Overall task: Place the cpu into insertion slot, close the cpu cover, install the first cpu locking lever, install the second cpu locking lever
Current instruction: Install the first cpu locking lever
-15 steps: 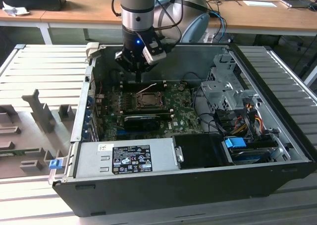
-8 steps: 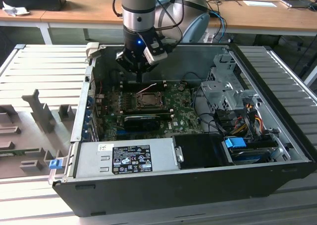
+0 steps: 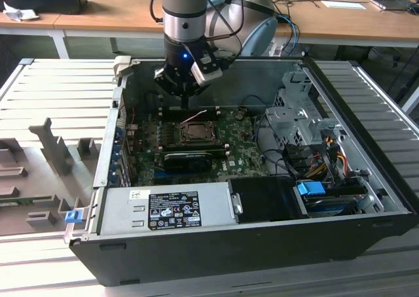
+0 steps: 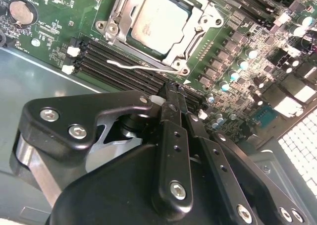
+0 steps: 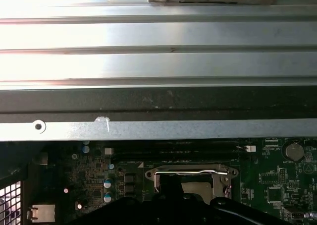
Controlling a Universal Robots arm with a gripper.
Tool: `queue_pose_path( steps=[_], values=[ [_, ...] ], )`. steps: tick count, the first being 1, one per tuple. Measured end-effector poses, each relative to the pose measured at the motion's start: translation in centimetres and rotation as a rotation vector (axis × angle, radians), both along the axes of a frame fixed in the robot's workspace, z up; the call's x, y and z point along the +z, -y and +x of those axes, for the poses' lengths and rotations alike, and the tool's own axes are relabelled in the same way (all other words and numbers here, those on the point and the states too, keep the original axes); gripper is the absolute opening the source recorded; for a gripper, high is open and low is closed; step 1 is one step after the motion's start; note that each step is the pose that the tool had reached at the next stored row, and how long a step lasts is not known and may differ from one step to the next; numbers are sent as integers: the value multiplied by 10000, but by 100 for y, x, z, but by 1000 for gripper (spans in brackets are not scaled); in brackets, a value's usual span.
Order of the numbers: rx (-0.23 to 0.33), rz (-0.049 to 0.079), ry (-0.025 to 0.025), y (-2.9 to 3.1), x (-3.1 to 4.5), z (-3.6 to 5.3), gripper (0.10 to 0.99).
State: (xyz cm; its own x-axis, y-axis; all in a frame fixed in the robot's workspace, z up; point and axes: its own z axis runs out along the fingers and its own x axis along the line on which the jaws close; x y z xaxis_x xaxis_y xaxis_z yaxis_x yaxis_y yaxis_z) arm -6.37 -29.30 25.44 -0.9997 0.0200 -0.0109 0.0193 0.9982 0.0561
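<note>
We find the end effector [image 3: 188, 99] hanging inside the open computer case [image 3: 366, 199], just above the far edge of the insertion slot [image 3: 196, 132] in the exterior view. In the second wrist view its fingers [image 4: 171, 136] are pressed together with nothing between them. The cpu [image 4: 159, 20] lies seated in the slot on the green circuit board [image 4: 54, 27], the cpu cover [image 4: 210, 22] closed around it. A thin metal lever [image 4: 143, 65] runs beside the slot.
</note>
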Motion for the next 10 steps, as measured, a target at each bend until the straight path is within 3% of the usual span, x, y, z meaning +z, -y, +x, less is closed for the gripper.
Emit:
queue_pose_path(
  steps=[10],
  values=[
    [1, 14, 1, 0, -4, 24, 106]
  ],
)
